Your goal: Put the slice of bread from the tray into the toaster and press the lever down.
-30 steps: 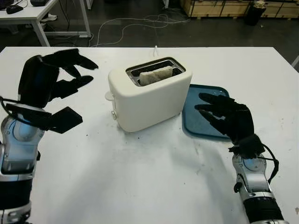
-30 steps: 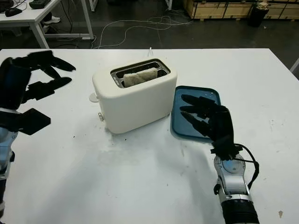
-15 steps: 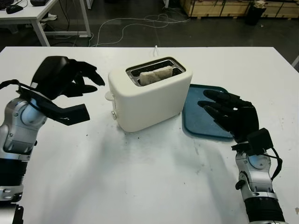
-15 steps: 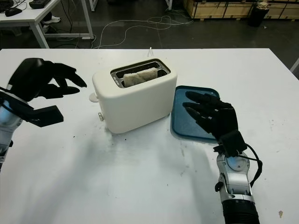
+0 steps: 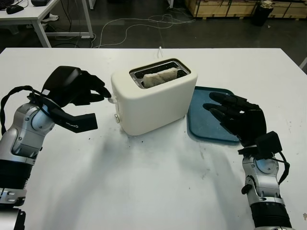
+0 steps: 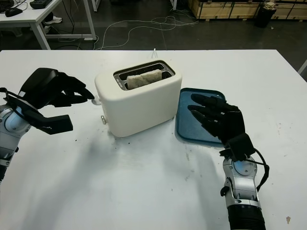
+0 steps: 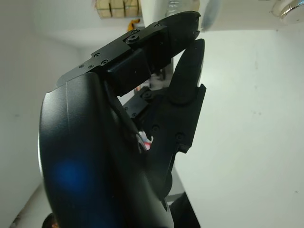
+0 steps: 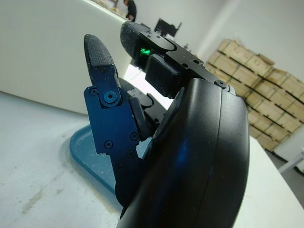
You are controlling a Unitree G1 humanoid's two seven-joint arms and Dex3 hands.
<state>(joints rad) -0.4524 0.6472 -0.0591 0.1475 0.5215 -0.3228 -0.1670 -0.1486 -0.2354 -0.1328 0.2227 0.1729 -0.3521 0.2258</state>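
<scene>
Bread (image 5: 160,76), a pale slice, stands upright in the slot of the cream toaster (image 5: 156,103), its top edge a little above the slot rim; the toaster sits near the middle of the white worktop (image 5: 144,182), turned at a slant, with its lever (image 5: 112,99) projecting from the end face that points toward the left hand; a small knob (image 5: 117,118) shows lower on that same end; a white cord (image 5: 159,50) leaves the far side of the toaster toward the back edge of the worktop. Just beside the toaster's other end lies the blue tray (image 5: 204,125), flat on the worktop, its near corner touching or almost touching the toaster's base; which of the two I cannot tell.

The left hand (image 5: 81,91) is held above the worktop at the lever end of the toaster; its fingers (image 5: 98,91) are curled in narrow and hold nothing, and their tips reach right up to the lever, though contact cannot be made out; the thumb (image 5: 81,123) is just under the fingers, pointing toward the lever. The right hand (image 6: 218,120) hovers over the tray, palm down, open and holding nothing, its fingers (image 5: 220,103) pointing toward the toaster.

Beyond the worktop are a dark floor with loose cables (image 5: 144,24), wooden crates (image 5: 225,7), and another white desk (image 5: 33,14).
</scene>
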